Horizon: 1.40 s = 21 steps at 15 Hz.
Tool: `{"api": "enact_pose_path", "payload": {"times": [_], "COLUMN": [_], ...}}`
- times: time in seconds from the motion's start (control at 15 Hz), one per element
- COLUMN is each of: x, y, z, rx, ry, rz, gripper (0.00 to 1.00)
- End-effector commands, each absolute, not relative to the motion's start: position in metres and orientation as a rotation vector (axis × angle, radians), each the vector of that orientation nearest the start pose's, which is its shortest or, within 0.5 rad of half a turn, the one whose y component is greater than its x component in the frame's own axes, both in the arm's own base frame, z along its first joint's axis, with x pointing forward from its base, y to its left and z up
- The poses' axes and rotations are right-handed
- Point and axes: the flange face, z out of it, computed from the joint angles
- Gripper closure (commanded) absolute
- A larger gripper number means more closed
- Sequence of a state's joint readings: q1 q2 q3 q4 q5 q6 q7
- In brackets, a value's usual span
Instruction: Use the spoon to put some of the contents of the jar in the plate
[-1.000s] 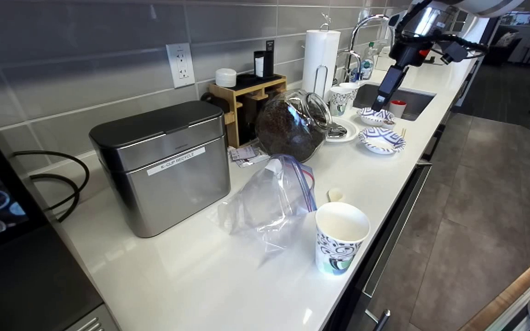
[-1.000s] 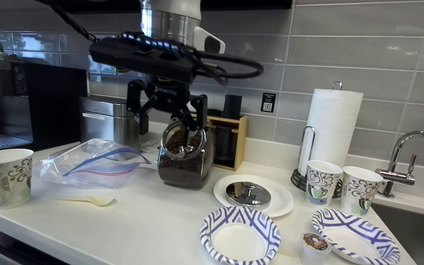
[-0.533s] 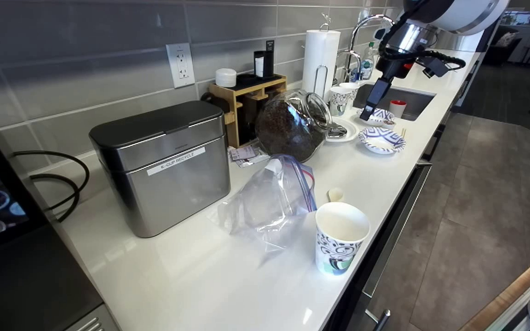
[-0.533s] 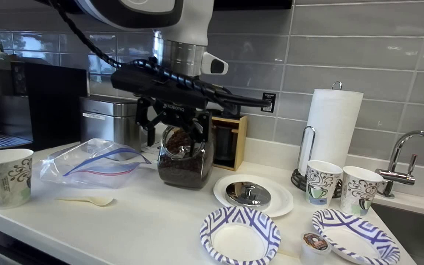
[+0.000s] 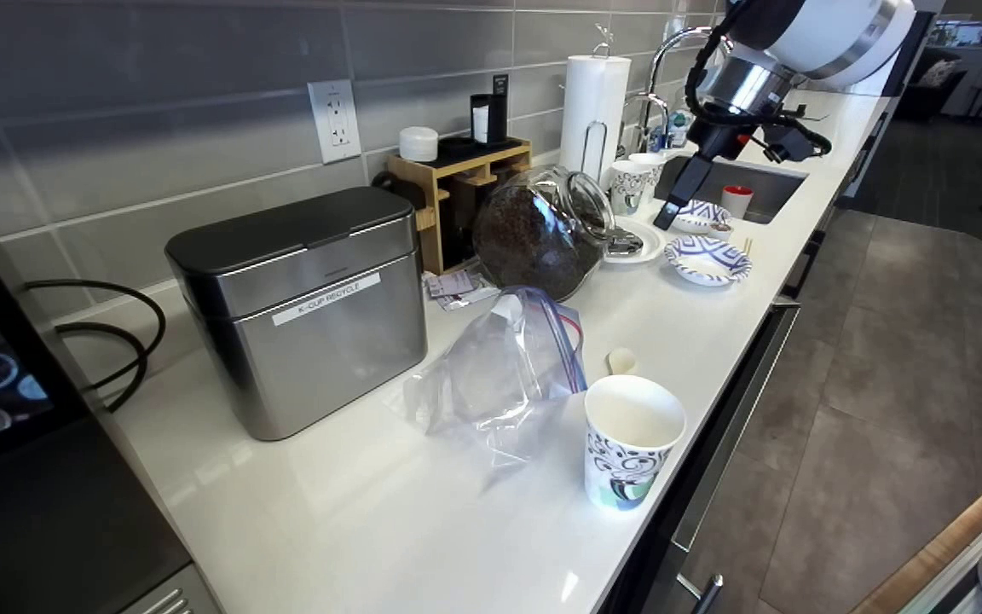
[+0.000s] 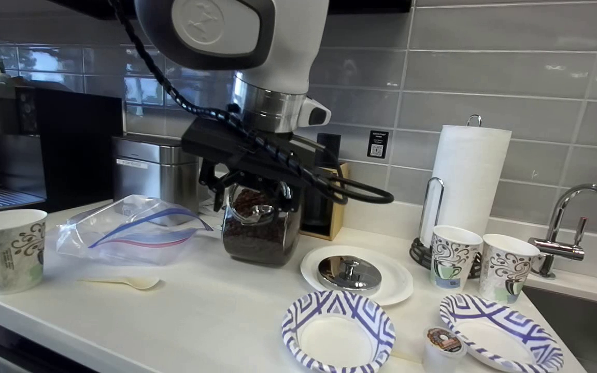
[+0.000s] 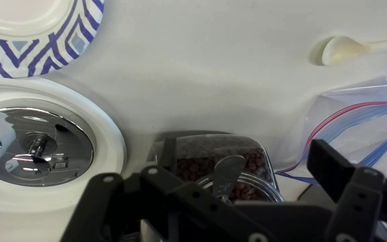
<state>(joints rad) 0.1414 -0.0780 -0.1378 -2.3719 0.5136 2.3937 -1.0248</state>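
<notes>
The tilted glass jar (image 6: pixel 259 243), holding dark brown beans, stands on the counter with its mouth facing outward; it shows also in an exterior view (image 5: pixel 534 234) and the wrist view (image 7: pixel 210 148). A metal scoop handle (image 7: pixel 227 173) sticks out of its mouth. A cream plastic spoon (image 6: pixel 140 282) lies on the counter. A blue-patterned paper plate (image 6: pixel 376 318) is in front; a white plate (image 6: pixel 401 290) holds the chrome lid (image 6: pixel 347 274). My gripper (image 6: pixel 252 202) is open and empty, its fingers apart on either side of the scoop handle in the wrist view (image 7: pixel 247 161). Contact cannot be seen.
A plastic zip bag (image 6: pixel 132 233) lies beside the jar. A paper cup (image 6: pixel 8 251) stands near the counter edge. A second patterned plate (image 6: pixel 537 339), a small pod (image 6: pixel 443 347), two paper cups (image 6: pixel 454 256) and a paper towel roll (image 6: pixel 469 181) stand toward the sink.
My open gripper has moved down, and in an exterior view leftward, toward the jar mouth. The jar, spoon and plates have not moved.
</notes>
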Motion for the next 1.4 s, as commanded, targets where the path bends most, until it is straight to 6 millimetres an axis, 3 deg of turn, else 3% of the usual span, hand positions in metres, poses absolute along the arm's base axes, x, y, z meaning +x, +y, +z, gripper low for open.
{"api": "enact_pose_path", "payload": {"times": [0.0,0.07,0.13,0.47,0.87,1.33], "x": [0.512,0.514,0.504,0.512,0.522,0.536], "y": [-0.003,-0.007,-0.002,-0.009,-0.028,-0.047], "z": [0.348,0.342,0.353,0.343,0.332,0.318], "rx": [-2.573,-2.560,-2.613,-2.592,-2.431,-2.291], "ry": [-0.921,-0.883,-0.905,-0.881,-0.832,-0.789], "rz": [-0.400,-0.360,-0.391,-0.364,-0.375,-0.252], "gripper": [0.00,0.00,0.00,0.00,0.00,0.00]}}
